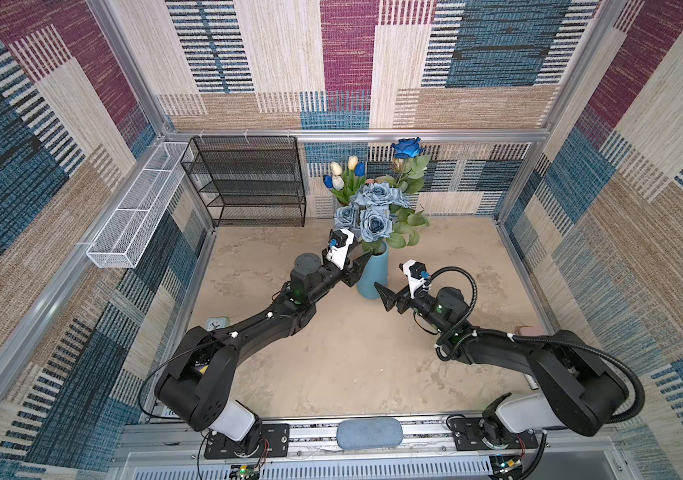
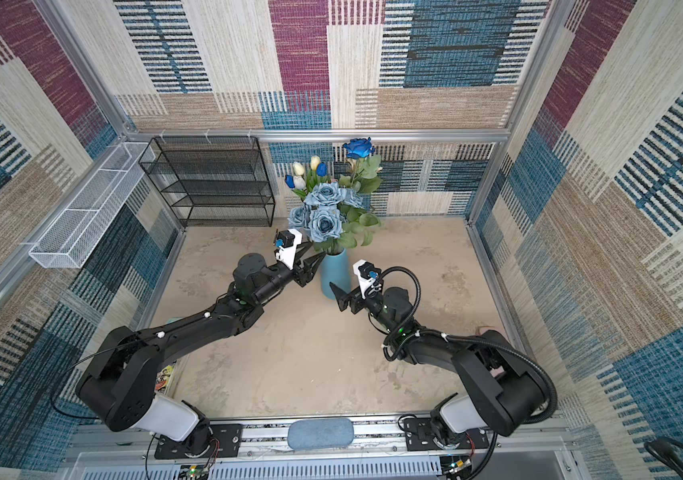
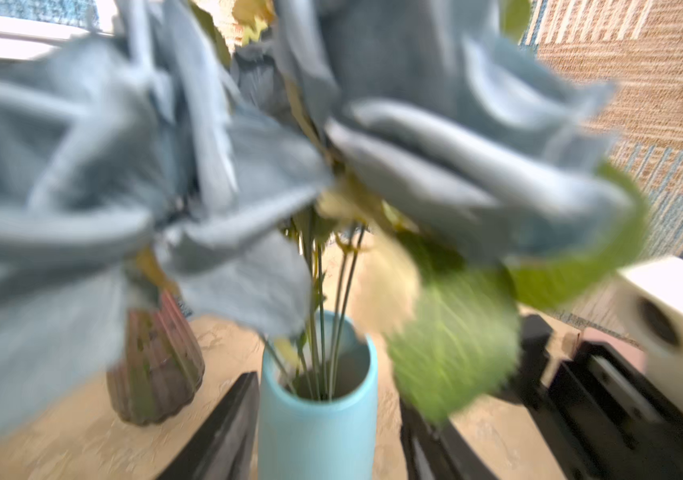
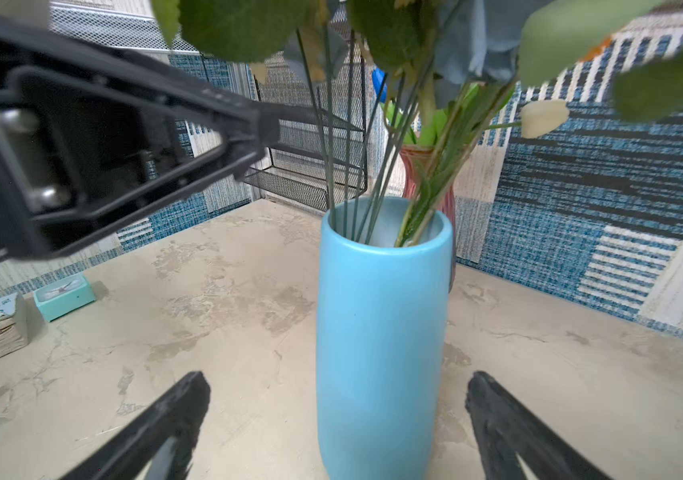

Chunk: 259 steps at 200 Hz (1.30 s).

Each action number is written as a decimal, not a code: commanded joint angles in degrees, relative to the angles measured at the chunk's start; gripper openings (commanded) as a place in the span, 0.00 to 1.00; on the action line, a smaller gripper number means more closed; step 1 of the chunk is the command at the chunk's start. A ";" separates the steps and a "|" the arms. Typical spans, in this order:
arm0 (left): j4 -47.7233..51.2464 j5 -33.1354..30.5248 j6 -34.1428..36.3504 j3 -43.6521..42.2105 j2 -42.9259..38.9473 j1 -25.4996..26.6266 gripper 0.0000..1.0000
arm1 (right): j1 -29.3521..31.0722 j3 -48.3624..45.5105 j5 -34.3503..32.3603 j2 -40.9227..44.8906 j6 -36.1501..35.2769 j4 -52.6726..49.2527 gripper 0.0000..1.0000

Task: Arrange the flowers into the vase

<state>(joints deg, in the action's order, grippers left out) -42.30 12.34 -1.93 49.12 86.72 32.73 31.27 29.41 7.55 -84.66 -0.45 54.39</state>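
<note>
Beige mottled tabletop [image 1: 331, 365]: no loose stem is seen lying on it in both top views, whether ahead of or beside either set of jaws. The flowers [image 1: 373, 208] are already stood in vases. The dusty-blue fabric rose bunch [image 1: 373, 222] and a bright-blue rose [image 1: 406, 147] are seated on thin wire stems inside the light-blue ceramic cylinder vase [image 1: 371, 276], with the blooms above and beyond the left jaws. White and blue tulips [image 1: 346, 172] appear to be planted in a ribbed pink vase [image 3: 156, 365] further behind, though that cannot be fully settled. Left gripper [image 1: 358, 266]: jaws are parted just short of the blue vase's rim and nothing is pinched; the stems stand just ahead of the tips. Right gripper [image 4: 337, 376]: jaws are spread wide, with the vase body framed ahead between them, untouched. Task is judged nearly or fully done. Only backing the arms away, and perhaps tidying the lean, is judged left.
</note>
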 commanded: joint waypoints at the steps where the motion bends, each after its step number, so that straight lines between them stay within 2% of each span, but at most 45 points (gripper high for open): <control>1: -1.60 -0.70 0.79 -3.44 -2.29 -0.12 0.62 | -0.31 2.85 0.27 -3.78 0.19 3.53 1.00; 41: 1.08 -1.69 1.69 -9.61 -9.11 -0.12 0.71 | -0.59 8.09 0.16 -10.66 -1.11 5.12 1.00; 73: 2.92 -1.82 2.74 -13.24 -13.32 -0.13 0.71 | -0.68 10.67 -0.65 -14.86 -1.72 7.84 1.00; 147: 3.12 -1.56 2.29 -14.84 -13.60 -0.12 0.71 | -0.68 16.76 -1.58 -23.14 -5.31 11.79 1.00; 186: 2.39 -1.87 2.46 -15.20 -13.33 -0.12 0.71 | -0.68 18.10 -1.50 -24.78 -6.30 13.54 0.99; 237: 2.59 -2.82 3.16 -15.42 -13.20 -0.12 0.72 | -0.77 17.88 -2.11 -25.27 -7.22 14.96 0.86; 259: 2.13 -3.28 3.47 -15.55 -12.98 -0.12 0.72 | -0.94 17.96 -2.19 -25.57 -7.73 15.48 0.73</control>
<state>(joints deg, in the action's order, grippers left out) -37.89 10.37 -0.01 33.76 73.52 32.64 30.39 47.27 6.31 -109.84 -6.26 66.35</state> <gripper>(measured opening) 0.716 0.817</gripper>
